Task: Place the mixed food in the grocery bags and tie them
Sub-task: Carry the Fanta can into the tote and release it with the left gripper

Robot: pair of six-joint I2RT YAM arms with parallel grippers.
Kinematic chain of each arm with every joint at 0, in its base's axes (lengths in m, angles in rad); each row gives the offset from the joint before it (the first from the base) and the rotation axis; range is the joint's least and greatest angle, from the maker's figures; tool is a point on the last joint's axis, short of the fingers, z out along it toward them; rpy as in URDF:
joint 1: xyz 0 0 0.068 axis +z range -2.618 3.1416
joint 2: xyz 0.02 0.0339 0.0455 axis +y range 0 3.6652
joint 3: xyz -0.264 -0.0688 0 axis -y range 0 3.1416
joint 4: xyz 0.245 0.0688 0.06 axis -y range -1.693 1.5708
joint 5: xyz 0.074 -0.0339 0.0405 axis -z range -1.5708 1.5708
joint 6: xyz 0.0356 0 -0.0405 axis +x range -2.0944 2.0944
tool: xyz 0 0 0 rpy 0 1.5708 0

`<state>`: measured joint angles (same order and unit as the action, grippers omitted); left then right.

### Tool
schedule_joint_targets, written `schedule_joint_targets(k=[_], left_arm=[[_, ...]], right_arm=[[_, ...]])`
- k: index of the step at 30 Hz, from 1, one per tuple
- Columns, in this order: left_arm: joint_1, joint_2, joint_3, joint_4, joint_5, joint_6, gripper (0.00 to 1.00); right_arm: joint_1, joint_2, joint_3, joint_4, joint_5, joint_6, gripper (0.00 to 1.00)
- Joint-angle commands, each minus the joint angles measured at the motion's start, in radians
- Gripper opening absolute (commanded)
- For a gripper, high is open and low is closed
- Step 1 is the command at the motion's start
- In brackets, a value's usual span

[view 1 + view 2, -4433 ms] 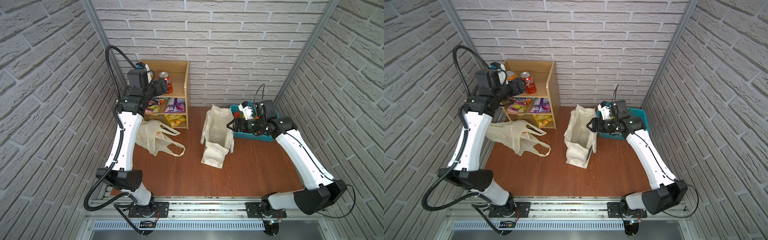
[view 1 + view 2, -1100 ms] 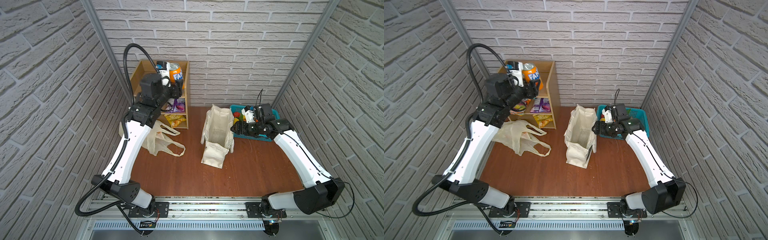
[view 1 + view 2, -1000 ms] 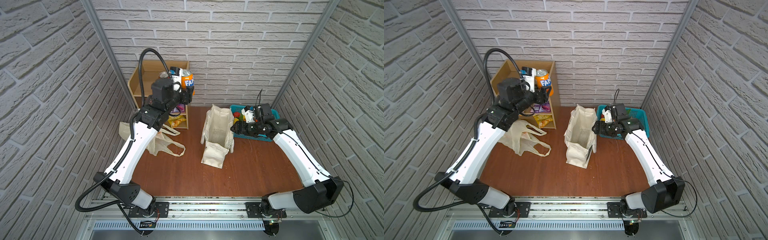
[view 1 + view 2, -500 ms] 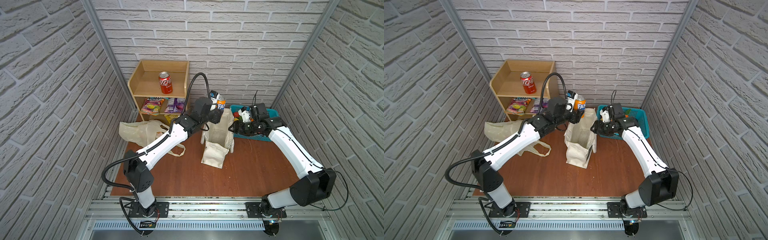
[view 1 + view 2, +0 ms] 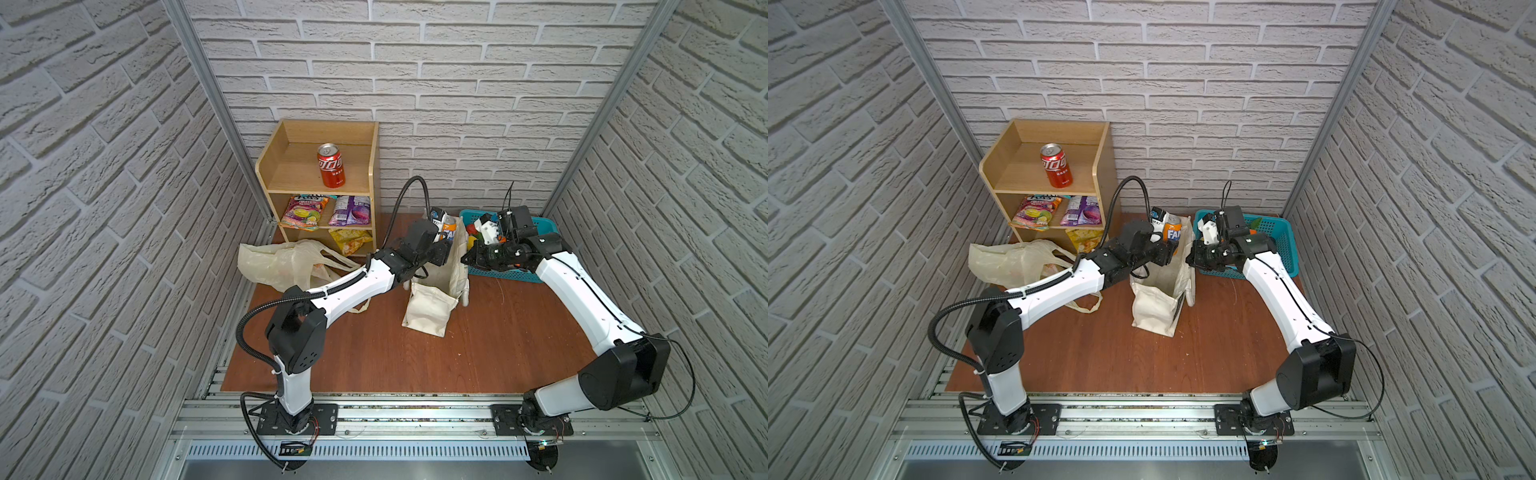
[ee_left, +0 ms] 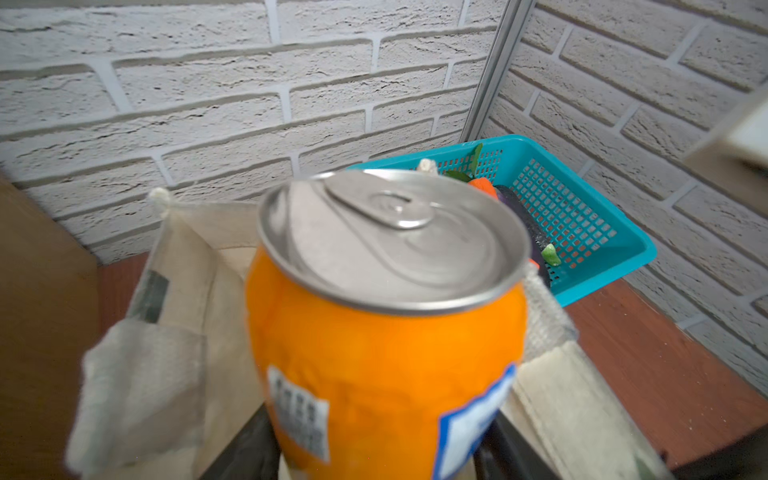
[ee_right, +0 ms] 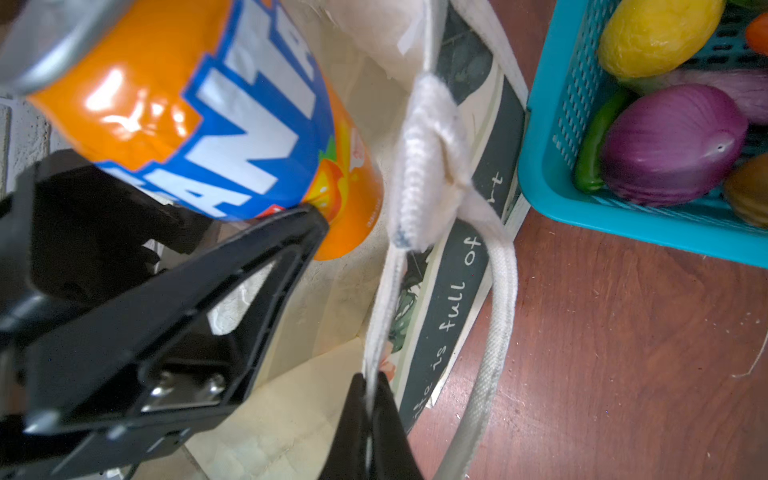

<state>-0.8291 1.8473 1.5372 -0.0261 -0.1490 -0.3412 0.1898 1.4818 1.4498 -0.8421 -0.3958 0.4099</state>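
While the right gripper (image 7: 369, 409) pinches the tote (image 5: 1156, 309) rim tight, the left gripper (image 5: 1168, 249) holds the can (image 5: 1172, 234), jaws spread around it, just over the tote mouth.

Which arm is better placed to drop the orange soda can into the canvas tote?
Left. The left gripper holds the orange soda can right over the canvas tote and its open mouth, while the right gripper is shut on the tote's rim and looks busy spreading it.
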Motion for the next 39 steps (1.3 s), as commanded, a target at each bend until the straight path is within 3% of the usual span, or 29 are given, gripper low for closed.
schedule_joint_targets(k=[1, 19, 28, 31, 39], left_arm=[[-0.019, 0.013, -0.022, 0.215, -0.023, -0.002, 0.43], [-0.025, 0.206, -0.066, 0.247, -0.098, -0.016, 0.39], [-0.002, 0.311, -0.077, 0.27, -0.083, -0.065, 0.39], [0.001, 0.337, -0.066, 0.262, -0.081, -0.069, 0.43], [0.004, 0.341, -0.058, 0.224, -0.055, -0.075, 0.66]], right_arm=[[-0.004, -0.003, -0.014, 0.028, -0.016, -0.013, 0.05], [-0.006, 0.002, -0.045, 0.049, 0.006, -0.023, 0.06], [-0.006, 0.04, -0.051, 0.073, -0.006, -0.01, 0.06], [-0.006, 0.056, -0.048, 0.076, -0.009, -0.007, 0.06], [-0.006, 0.077, -0.045, 0.074, -0.018, -0.005, 0.05]])
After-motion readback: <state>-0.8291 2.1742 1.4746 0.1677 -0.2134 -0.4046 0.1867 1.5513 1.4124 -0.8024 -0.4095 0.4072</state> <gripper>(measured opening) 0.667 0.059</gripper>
